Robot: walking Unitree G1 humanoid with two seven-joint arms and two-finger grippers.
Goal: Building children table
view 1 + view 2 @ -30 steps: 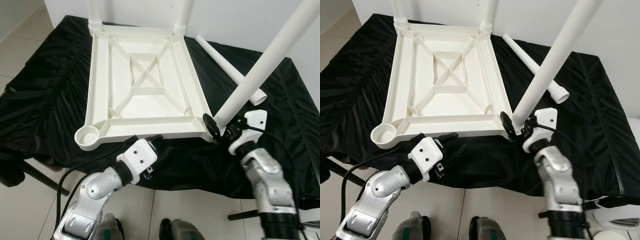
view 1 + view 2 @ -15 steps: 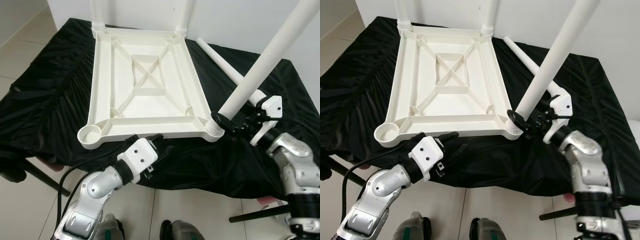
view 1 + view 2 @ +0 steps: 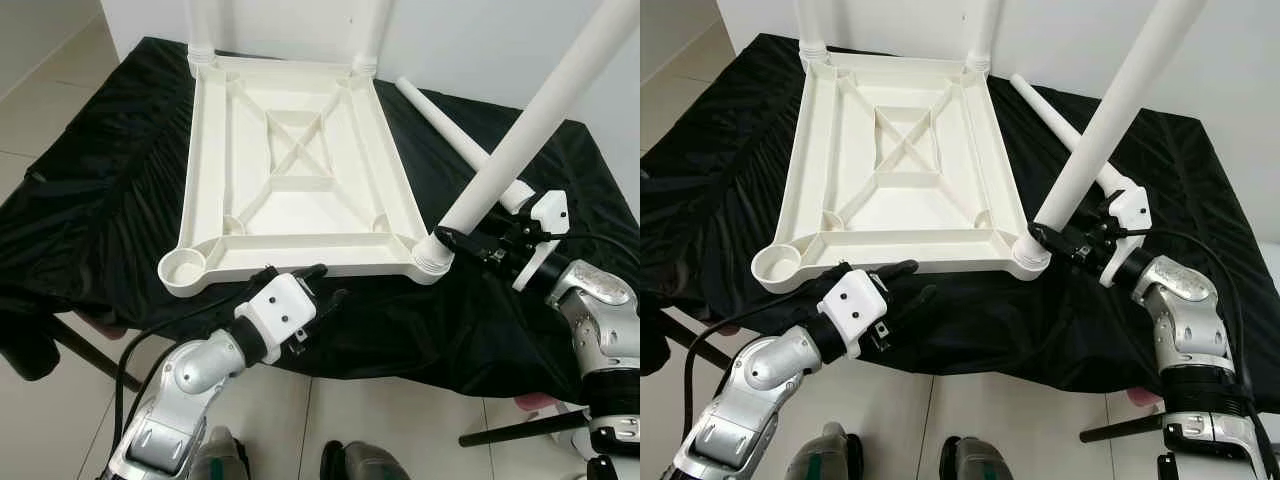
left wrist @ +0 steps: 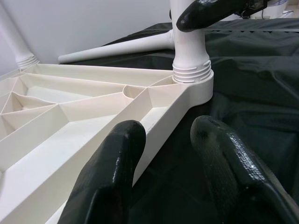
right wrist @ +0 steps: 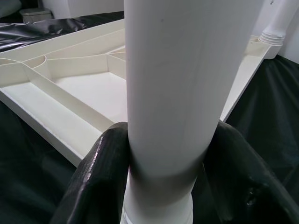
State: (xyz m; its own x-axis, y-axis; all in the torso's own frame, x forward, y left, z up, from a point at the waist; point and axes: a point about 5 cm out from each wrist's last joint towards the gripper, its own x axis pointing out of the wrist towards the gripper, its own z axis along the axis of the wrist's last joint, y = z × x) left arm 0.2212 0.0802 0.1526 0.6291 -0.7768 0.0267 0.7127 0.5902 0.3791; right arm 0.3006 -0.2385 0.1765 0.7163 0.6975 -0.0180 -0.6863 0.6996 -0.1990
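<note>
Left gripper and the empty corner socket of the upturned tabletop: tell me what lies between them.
Nothing but black cloth and the tabletop's near rim. In the left eye view the left gripper, open, sits against that rim; the empty socket is further along it.

Both arms are jointed silver metal, each ending in a white boxy wrist housing. The left claw [image 3: 312, 285] and right claw [image 3: 1065, 240] carry glossy black fingers; black cables trail behind.

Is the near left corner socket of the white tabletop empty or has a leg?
Empty: the near left socket is an open round cup, no leg in it.
</note>
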